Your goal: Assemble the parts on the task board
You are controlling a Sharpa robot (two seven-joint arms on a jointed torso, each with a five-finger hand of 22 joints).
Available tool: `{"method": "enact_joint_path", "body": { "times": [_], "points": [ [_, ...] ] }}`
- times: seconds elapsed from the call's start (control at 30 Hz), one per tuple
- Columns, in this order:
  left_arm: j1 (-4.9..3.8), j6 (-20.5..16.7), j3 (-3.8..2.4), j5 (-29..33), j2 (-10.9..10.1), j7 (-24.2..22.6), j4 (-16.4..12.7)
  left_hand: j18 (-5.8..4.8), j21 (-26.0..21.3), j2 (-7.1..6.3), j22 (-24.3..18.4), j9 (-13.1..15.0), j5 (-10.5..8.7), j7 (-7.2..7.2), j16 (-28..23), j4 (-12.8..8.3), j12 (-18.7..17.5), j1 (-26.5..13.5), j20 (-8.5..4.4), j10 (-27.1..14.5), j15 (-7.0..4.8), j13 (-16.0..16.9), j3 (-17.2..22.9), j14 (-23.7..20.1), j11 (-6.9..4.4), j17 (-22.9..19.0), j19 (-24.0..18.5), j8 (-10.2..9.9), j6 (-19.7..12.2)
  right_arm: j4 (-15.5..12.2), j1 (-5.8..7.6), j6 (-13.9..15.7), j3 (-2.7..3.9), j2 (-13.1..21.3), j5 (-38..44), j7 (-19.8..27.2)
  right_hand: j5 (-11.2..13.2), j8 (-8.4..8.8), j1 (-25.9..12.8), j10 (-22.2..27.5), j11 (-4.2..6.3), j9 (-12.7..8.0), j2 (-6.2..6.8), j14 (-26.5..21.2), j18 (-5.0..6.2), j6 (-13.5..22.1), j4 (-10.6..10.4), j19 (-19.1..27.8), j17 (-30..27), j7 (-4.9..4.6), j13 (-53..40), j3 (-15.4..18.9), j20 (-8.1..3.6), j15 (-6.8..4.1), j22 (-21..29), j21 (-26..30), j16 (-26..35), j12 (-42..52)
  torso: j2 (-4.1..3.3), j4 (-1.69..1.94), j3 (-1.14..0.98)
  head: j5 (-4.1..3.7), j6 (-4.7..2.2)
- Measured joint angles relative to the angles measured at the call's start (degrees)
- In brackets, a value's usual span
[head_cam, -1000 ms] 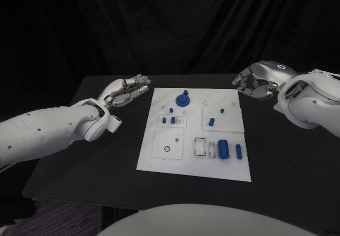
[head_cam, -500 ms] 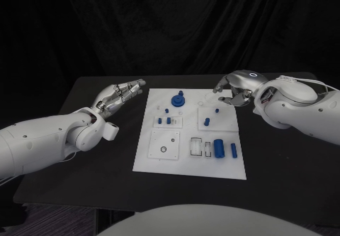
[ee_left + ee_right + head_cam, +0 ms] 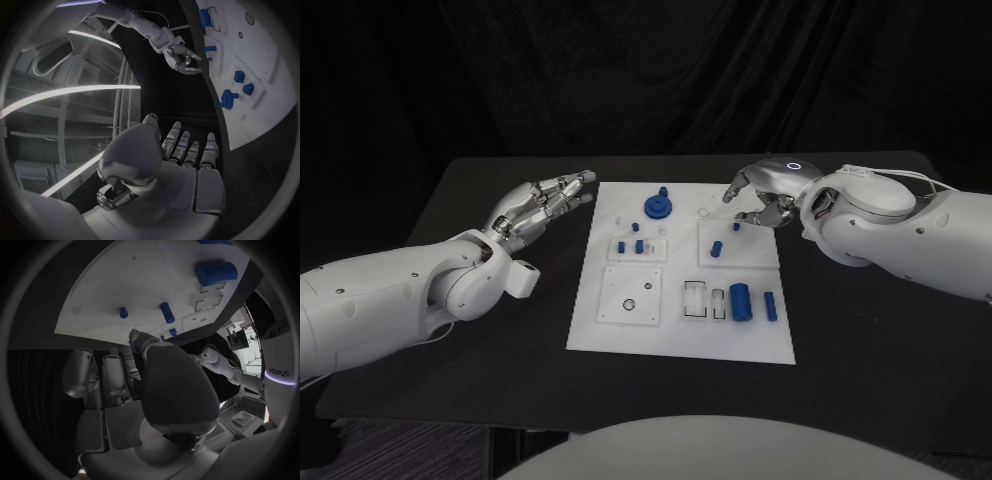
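One white task board (image 3: pixel 635 325) lies in the middle of the black table (image 3: pixel 473 330), its long side running away from the robot. On it, counted in the head view: one round blue part with a peg on top (image 3: pixel 656 207) at the far left; a cluster of three small blue pegs (image 3: pixel 636 245) just nearer than that; two blue pegs (image 3: pixel 715 248) on the right-hand plate, one of them close under the right hand; and near the front right a thick blue cylinder (image 3: pixel 741 301) with a slimmer blue cylinder (image 3: pixel 770 305) just beside it. Two empty rectangular slots (image 3: pixel 695 298) sit left of the thick cylinder, and a square plate with a small dark ring (image 3: pixel 630 304) lies left again.

The right hand (image 3: pixel 764 197) hovers over the board's far right corner, fingers curled inward, nothing seen in them. The left hand (image 3: pixel 545 205) is beside the board's far left edge, apart from it, fingers straight and spread, holding nothing.
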State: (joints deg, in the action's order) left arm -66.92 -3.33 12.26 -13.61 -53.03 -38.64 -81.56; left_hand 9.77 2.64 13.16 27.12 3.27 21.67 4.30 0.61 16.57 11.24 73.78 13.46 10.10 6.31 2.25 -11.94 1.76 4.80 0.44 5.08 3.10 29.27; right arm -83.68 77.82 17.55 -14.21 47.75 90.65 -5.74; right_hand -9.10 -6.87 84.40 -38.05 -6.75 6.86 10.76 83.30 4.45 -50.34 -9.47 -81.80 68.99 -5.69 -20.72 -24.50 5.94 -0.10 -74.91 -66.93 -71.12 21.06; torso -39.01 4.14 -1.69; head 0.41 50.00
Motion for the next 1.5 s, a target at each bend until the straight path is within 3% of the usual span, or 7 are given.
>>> {"method": "enact_joint_path", "body": {
  "times": [0.33,0.47,0.6,0.7,0.87,1.27,1.5],
  "points": [
    [0.40,1.40,-0.03,0.23,0.44,-0.07,0.12,0.00,1.36,1.36,2.93,0.01,3.89,-0.41,0.30,-0.30,1.42,4.94,2.11,0.17,2.43,0.04,0.04,2.07,0.16,0.59,2.41,0.00,0.85,1.23,-0.91,-1.29,0.01,-0.49,0.38,0.03,-3.00,0.00,1.26,-0.13,0.12,-0.08,0.23,-0.21,0.00,-0.10,0.80,0.21,-0.77,0.11,1.79,-0.48,-0.21,-0.21,0.00,0.38,0.11,0.47,0.67,-0.34,0.02,0.10,0.00],
    [0.61,1.80,-0.03,0.26,0.55,-0.09,0.23,-0.01,1.71,1.58,3.90,0.03,3.93,-0.41,0.49,-0.30,1.57,5.16,2.26,0.23,2.49,0.07,0.04,2.58,0.22,0.68,2.91,0.00,0.85,1.90,-1.31,-1.57,0.01,-0.80,0.43,0.03,-3.54,0.00,1.20,-2.56,0.21,-0.07,0.23,-0.21,0.00,-1.22,0.54,0.21,-1.15,1.89,2.97,-1.05,-0.22,-0.21,0.00,0.38,0.11,1.18,0.79,-0.49,-0.03,0.31,0.00],
    [0.68,2.09,-0.03,0.29,0.58,-0.10,0.45,-0.01,1.71,1.35,4.37,0.03,4.17,-0.41,0.49,-0.30,1.57,5.38,2.42,0.23,2.69,0.07,0.03,2.78,0.22,0.70,3.47,0.00,0.85,2.40,-1.70,-1.80,0.01,-1.07,0.47,0.03,-3.53,0.00,-0.03,-3.72,0.41,0.07,-0.05,-0.21,0.00,-2.03,0.31,0.21,-1.48,2.68,3.97,-1.29,-0.22,-0.21,0.00,0.38,0.11,1.46,0.83,-0.58,-0.05,0.45,0.00],
    [0.81,2.27,-0.03,0.31,0.61,-0.11,0.61,-0.01,2.14,1.44,4.88,0.03,4.60,-0.41,0.76,-0.30,1.80,6.22,2.73,0.22,3.13,0.07,0.03,3.22,0.22,0.80,4.19,0.00,0.85,2.72,-2.11,-1.98,0.01,-1.18,0.49,0.04,-2.82,0.00,-0.35,-4.13,0.42,0.10,0.31,-0.02,0.00,-2.06,0.32,0.21,-1.86,2.65,4.57,-1.28,-0.22,-0.02,0.00,0.38,0.23,1.46,0.81,-0.62,-0.07,0.34,0.00],
    [1.00,2.58,0.00,0.33,0.65,-0.12,0.75,-0.01,2.38,1.43,5.47,0.03,4.82,-0.41,0.76,-0.30,1.79,6.67,2.84,0.22,3.20,0.07,0.03,3.70,0.22,0.84,4.70,0.00,0.85,3.31,-2.68,-2.17,-0.01,-1.47,0.52,0.07,-2.56,0.00,-0.67,-4.85,0.38,0.10,0.00,-0.02,0.01,-2.29,0.22,0.21,-2.11,1.67,5.38,-1.38,-0.22,-0.03,0.00,0.38,0.35,1.45,0.76,-0.56,-0.12,-0.08,0.00],
    [1.18,3.14,-0.02,0.36,0.90,-0.14,1.07,-0.01,2.60,1.15,5.49,0.03,5.10,-0.19,1.15,-0.86,2.06,8.19,2.87,0.17,3.41,0.07,0.59,3.91,0.59,0.88,5.13,0.00,1.08,4.52,-3.17,-2.33,0.00,-2.50,0.55,0.17,-2.34,0.00,-0.67,-7.20,0.61,0.09,0.00,-0.02,0.01,-2.61,0.79,0.21,-2.71,1.25,6.23,-2.39,-0.22,-0.03,0.00,1.10,0.81,2.07,0.76,-0.40,-0.01,-0.03,0.00],
    [1.42,3.46,-0.02,0.37,0.86,-0.15,1.13,-0.02,2.60,0.50,5.36,0.03,5.10,0.10,1.15,-1.97,2.06,10.29,3.03,0.17,3.62,0.06,1.22,4.11,0.59,0.88,5.72,0.00,1.36,5.17,-3.44,-2.34,0.01,-3.05,0.56,0.33,-2.34,-0.65,-0.66,-7.85,0.83,0.74,0.00,-0.03,0.01,-4.51,1.43,0.21,-3.03,0.72,7.04,-3.35,-0.22,-0.03,0.00,1.34,0.81,2.07,0.76,-0.34,0.01,-0.49,0.00]
  ]
}}
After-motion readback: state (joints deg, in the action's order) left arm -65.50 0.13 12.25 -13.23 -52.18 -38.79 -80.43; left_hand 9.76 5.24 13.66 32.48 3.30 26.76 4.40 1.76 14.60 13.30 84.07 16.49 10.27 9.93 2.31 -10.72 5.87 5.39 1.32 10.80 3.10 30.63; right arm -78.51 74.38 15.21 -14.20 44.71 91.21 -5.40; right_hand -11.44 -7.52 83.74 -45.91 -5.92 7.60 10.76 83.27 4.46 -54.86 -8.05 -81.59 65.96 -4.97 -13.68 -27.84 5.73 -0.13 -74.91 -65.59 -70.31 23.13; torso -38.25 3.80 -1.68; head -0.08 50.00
